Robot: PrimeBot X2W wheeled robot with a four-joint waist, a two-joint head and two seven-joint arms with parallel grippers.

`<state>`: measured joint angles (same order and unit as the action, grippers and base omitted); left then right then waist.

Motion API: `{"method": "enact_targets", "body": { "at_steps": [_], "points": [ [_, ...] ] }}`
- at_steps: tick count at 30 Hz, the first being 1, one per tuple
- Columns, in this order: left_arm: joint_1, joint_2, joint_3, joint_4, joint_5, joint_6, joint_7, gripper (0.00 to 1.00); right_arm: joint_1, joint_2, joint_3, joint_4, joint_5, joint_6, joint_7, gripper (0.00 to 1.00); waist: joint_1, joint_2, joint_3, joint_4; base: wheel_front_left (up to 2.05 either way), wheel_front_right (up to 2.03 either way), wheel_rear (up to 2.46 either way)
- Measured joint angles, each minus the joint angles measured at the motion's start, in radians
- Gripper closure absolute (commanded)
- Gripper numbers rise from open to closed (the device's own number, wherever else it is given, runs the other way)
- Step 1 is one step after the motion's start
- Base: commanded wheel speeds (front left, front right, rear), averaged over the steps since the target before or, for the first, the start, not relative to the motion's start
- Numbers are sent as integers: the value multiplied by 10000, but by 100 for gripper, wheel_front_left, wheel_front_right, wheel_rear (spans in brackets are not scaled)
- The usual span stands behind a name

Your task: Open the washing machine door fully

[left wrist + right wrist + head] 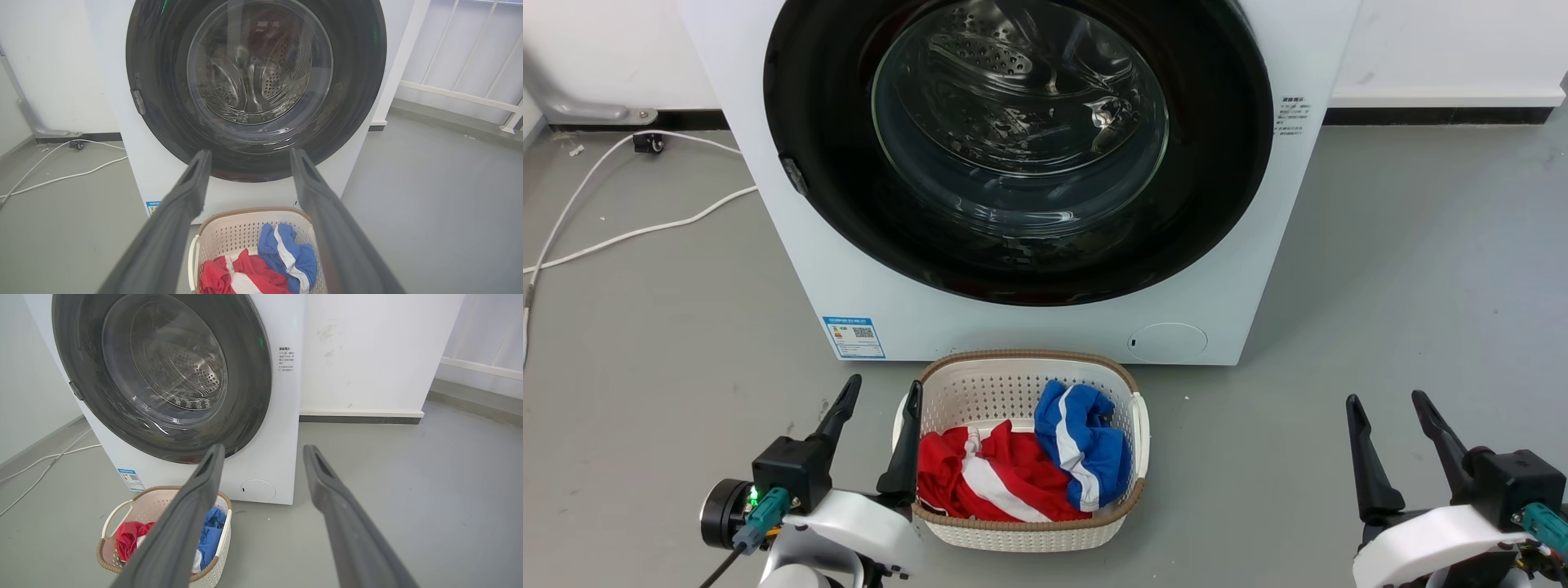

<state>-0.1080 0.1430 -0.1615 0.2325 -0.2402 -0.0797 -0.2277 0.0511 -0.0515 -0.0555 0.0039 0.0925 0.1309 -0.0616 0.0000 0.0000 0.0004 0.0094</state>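
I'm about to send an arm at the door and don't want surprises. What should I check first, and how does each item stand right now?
1. Door shut, flush on the washing machine, so the pull starts from closed: ok.
2. Grey tab on the door's left edge in sight and unblocked: ok.
3. Left gripper open and empty: ok.
4. Right gripper open and empty: ok.
5. Laundry basket out of the door's swing: cannot tell; it stands close to the machine's front, below the door.
6. Both grippers well short of the door: ok.
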Motion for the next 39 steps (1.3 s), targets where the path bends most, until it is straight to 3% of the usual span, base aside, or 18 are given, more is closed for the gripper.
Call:
{"method": "enact_targets", "body": {
  "at_steps": [16, 34, 35, 36, 37, 38, 39],
  "points": [
    [0, -211, 134, 219, 675, -184, -313, 0, 106, 0, 12, -63, -621, 0, -180, 0, 0, 1, 11, -8, 0, 0, 0],
    [-1, -313, 393, 368, 610, -313, -353, 0, -3, 0, -15, 288, -357, 0, -276, 0, 0, 0, 46, 35, 0, 0, 0],
    [-2, -318, 405, 374, 610, -318, -353, 0, -49, 0, -13, 316, -286, 0, -280, 5, 0, 0, 51, 32, 0, 0, 0],
    [-4, -326, 422, 382, 610, -318, -353, 0, -70, 0, -12, 330, -268, 0, -303, 51, 0, 0, 50, 31, 0, 0, 0],
    [-5, -330, 430, 387, 610, -320, -353, 0, -71, 0, -10, 349, -245, 0, -311, 65, 0, 0, 49, 30, 0, 0, 0],
    [-5, -334, 437, 389, 610, -322, -353, 0, -71, 0, -8, 384, -192, 0, -316, 100, 0, 0, 48, 30, 0, 0, 0],
    [-7, -341, 451, 391, 610, -337, -353, 0, -75, 0, -2, 407, -178, 0, -316, 100, 0, 0, 47, 31, 0, 0, 0]
  ]
}}
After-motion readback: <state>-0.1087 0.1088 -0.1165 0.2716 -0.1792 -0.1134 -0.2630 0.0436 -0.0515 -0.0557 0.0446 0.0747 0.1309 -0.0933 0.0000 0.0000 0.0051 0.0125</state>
